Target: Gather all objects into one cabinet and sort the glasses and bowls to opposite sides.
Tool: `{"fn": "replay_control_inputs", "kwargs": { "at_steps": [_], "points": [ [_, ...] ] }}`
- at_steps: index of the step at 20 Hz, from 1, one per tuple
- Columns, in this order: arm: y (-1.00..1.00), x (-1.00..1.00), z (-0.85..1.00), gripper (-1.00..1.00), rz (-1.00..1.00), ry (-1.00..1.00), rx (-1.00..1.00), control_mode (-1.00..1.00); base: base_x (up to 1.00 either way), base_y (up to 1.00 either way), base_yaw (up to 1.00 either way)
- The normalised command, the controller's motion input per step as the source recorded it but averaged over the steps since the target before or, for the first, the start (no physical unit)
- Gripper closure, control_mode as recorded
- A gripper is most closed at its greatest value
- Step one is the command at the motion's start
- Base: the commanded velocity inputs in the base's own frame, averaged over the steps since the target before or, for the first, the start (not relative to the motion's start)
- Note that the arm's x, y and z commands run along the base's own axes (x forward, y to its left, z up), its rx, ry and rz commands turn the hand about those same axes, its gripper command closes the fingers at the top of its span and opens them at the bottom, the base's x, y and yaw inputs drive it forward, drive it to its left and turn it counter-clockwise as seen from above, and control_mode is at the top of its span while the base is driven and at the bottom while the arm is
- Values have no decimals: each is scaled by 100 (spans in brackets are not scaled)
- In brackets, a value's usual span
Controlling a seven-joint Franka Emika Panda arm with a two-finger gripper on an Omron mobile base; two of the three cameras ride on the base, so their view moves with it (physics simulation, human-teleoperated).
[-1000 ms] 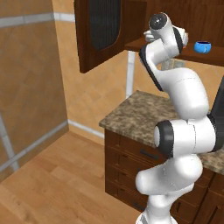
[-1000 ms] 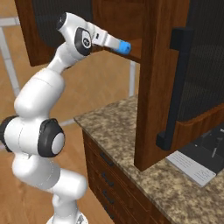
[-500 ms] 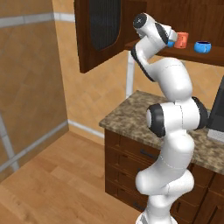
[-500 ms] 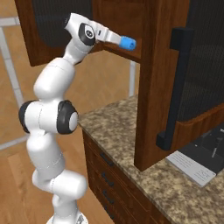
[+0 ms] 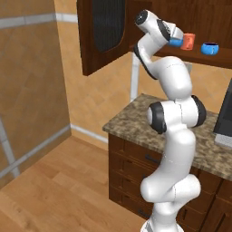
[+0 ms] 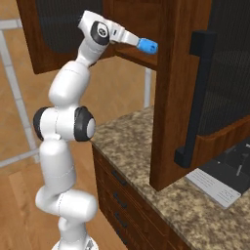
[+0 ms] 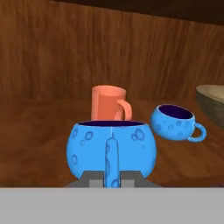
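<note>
**Blue cup held at the cabinet shelf, beside the mug**

Arm reaches up into the open wall cabinet [image 5: 213,27]. Gripper [image 7: 111,177] is clenched on the handle of a blue cup [image 7: 111,146]; handle sits between the two fingertips, cup upright w/ its opening up. In the left base view the held cup [image 5: 176,42] shows at the end of the arm, just left of the mug and level w/ the shelf. In the right base view it [image 6: 147,45] pokes out past the wrist, next to the edge of the right door [image 6: 178,93]. Cannot tell whether the cup's base rests on the shelf or hangs just above it.

On the shelf, hand view:
- orange-red mug [image 7: 109,103], upright, straight behind the held cup, handle to the right. Partly hidden by the cup's rim.
- second blue cup [image 7: 175,122], right of the mug, upright, handle to the right. Apart from the held cup.
- wooden bowl [image 7: 212,103], far right, cut off by the edge.

Left base view: mug [image 5: 188,41] and second blue cup [image 5: 209,48] sit on the shelf, apart from each other, cup to the right.

Left door [image 5: 102,34] w/ dark mesh panel swung open. Below: speckled stone counter [image 5: 136,127] over brown drawers [image 5: 129,170] w/ dark handles.
</note>
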Motion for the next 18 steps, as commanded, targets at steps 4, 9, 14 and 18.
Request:
{"fn": "replay_control_inputs", "kwargs": {
  "at_steps": [4, 9, 14, 18],
  "points": [
    [-37, 10, -9, 100, 3, 0, 3, -100, 0, 0, 0],
    [-12, 37, -26, 100, 8, 2, 0, -100, 0, 0, 0],
    [-22, 46, -13, 100, 7, 1, 0, -100, 0, 0, 0],
    [-20, 21, -3, 100, 7, 0, 0, -100, 0, 0, 0]
  ]
}}
